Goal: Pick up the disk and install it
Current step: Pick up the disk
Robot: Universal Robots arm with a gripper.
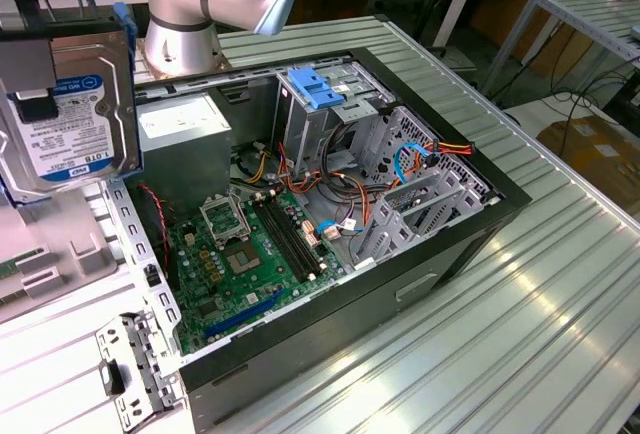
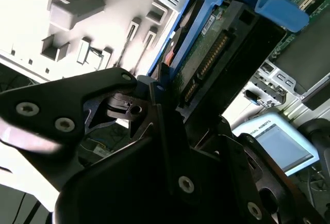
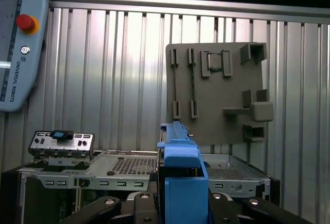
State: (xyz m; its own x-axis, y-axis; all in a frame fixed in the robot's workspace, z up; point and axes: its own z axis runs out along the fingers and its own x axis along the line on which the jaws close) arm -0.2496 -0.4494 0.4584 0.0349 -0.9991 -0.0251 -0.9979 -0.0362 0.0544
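One disk (image 1: pixel 65 119) is what your gripper (image 2: pixel 191 102) has clenched: in both wrist views you see its black fingers (image 2: pixel 165 126) pressed against either side of the disk's blue carrier. In the exterior view you find the disk held in the air at the exterior view's left, label turned to the camera, clear of the open case (image 1: pixel 440 284) and not yet in it. Your case lies on its side on the ribbed worktop (image 1: pixel 560 334), with the board (image 1: pixel 240 254) facing up. A blue bracket (image 1: pixel 318 86) sits atop the drive cage at the case's far corner. A grey plate (image 3: pixel 216 92) lies on the worktop just beside the case.
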